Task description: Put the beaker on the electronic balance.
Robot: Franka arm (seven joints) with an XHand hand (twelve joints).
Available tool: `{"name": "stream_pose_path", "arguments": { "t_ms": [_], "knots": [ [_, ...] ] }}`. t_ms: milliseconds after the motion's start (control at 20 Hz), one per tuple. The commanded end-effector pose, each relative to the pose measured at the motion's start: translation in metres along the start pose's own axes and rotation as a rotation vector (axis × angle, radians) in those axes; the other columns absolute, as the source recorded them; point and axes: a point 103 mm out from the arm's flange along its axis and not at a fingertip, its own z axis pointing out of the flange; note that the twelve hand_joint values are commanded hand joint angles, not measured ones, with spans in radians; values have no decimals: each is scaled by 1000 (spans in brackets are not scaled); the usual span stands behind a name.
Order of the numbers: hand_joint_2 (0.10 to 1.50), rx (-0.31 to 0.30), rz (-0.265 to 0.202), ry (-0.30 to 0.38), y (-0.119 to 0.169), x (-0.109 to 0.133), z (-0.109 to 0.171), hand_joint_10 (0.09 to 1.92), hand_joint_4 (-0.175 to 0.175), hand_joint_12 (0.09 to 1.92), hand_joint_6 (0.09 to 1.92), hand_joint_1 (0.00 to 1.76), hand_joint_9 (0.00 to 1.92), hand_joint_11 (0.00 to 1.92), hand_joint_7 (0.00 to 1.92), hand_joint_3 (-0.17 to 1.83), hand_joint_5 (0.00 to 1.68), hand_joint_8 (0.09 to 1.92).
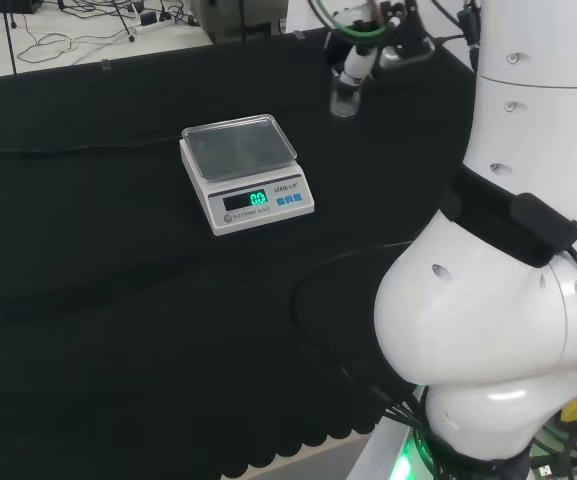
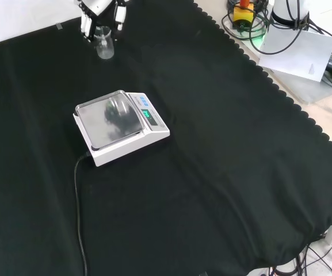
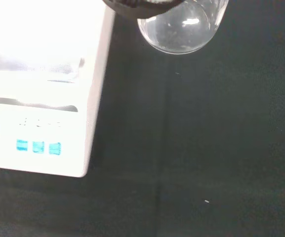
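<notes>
One beaker: a small clear beaker [image 2: 104, 46] is held in the air near the far edge of the black cloth [image 2: 223, 172], as the front view shows it, apart from the balance.
Contents: too clear to tell whether the beaker holds anything.
Hand: the black and white hand [image 2: 99, 11] comes down over the beaker, with fingers [image 2: 86, 26] on either side of the glass; they are closed on its upper part and hold it above the cloth.
Balance: a white electronic balance [image 1: 246, 172] sits toward the middle of the cloth, its steel pan [image 1: 239, 146] bare and its green display lit.
Head view: the beaker [image 1: 345, 98] is to the upper right of the balance, below the hand [image 1: 360, 58], near the cloth's far edge.
Wrist view: the round base of the beaker [image 3: 181, 27] hangs close beside the balance's [image 3: 43, 89] white corner, over black cloth.
Cable: a dark cable [image 2: 79, 218] runs from the balance's near side toward the cloth's near edge in the front view.
</notes>
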Motion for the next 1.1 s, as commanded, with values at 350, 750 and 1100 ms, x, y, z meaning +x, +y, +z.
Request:
{"name": "stream_pose_path", "arguments": {
  "t_ms": [350,750,1100],
  "knots": [
    [1153,31,-112,-77,38,62,-6,767,-175,797,1104,1149,1038,1078,841,-12,919,896],
    [1153,48,-175,-102,63,94,-8,770,-175,797,1105,1149,1036,1077,843,-12,919,897],
    [1153,57,-230,-85,87,114,0,773,-175,798,1106,1148,1036,1078,844,-12,919,898]
  ]
}}
